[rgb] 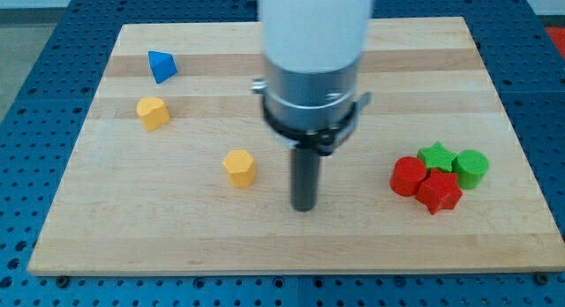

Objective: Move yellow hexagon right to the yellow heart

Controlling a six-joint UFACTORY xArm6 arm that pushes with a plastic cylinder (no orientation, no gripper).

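A single camera view looks down at a slant on a pale wooden board point(265, 228) resting on a blue perforated table point(35, 42).

My tip point(305, 207) touches the board near its middle, at the end of a short dark rod hanging from a wide white and silver arm body point(313, 60) that fills the view's top centre. There is no claw on this arm, only the plain rod, so nothing spreads, presses together or pinches.

The yellow hexagon point(239, 168) sits just to the view's left of my tip and slightly higher, close but apart from it. It is a stubby block with no clear long axis, and its flat top faces upward; which way its corners point cannot be told.

The yellow heart point(153, 113) lies well to the view's left of my tip and toward the view's top, beyond the hexagon. Bare board separates the 2 yellow blocks. Which way its point aims cannot be made out.

Farther toward the view's top left is a blue triangular block point(161, 66), just above the heart.

Well to the view's right of my tip, 4 blocks cluster, touching: a red cylinder point(407, 176), a red star-like block point(439, 191), a green star point(436, 156) and a green cylinder point(471, 168).
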